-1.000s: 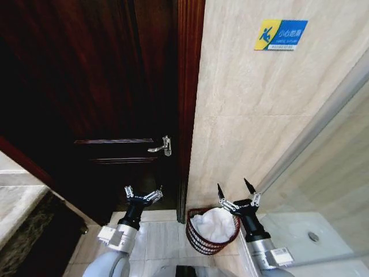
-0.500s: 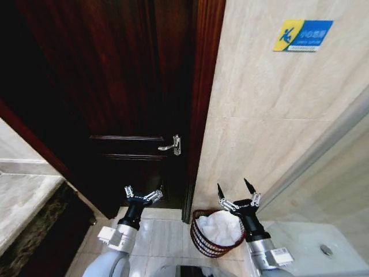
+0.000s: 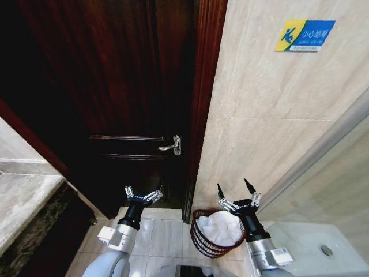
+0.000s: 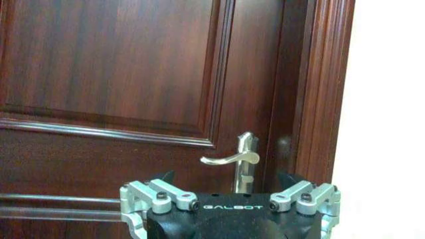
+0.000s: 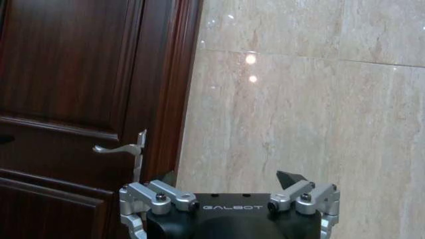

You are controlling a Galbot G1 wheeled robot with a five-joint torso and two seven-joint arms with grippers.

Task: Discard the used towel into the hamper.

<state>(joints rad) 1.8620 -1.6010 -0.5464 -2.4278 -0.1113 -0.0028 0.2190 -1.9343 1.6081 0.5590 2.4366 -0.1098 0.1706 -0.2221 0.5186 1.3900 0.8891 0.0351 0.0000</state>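
Note:
The hamper (image 3: 203,242), a small dark reddish-brown wire basket, stands on the floor against the beige wall, just right of the door frame. A white towel (image 3: 222,226) lies crumpled inside it and fills it to the rim. My right gripper (image 3: 233,184) is held open and empty just above and right of the hamper; in the right wrist view it (image 5: 229,177) faces the wall. My left gripper (image 3: 143,189) is open and empty in front of the door, left of the hamper; in the left wrist view it (image 4: 228,177) faces the door handle.
A dark wooden door (image 3: 115,86) with a silver lever handle (image 3: 172,146) fills the left. A marble counter (image 3: 23,196) sits at the far left. A glass partition edge (image 3: 323,144) and a floor drain (image 3: 327,250) lie to the right. A blue caution sign (image 3: 304,36) hangs on the wall.
The whole picture has slid right since a second ago, so the camera turned or moved. Both arms hold the same pose, and the towel still lies in the hamper.

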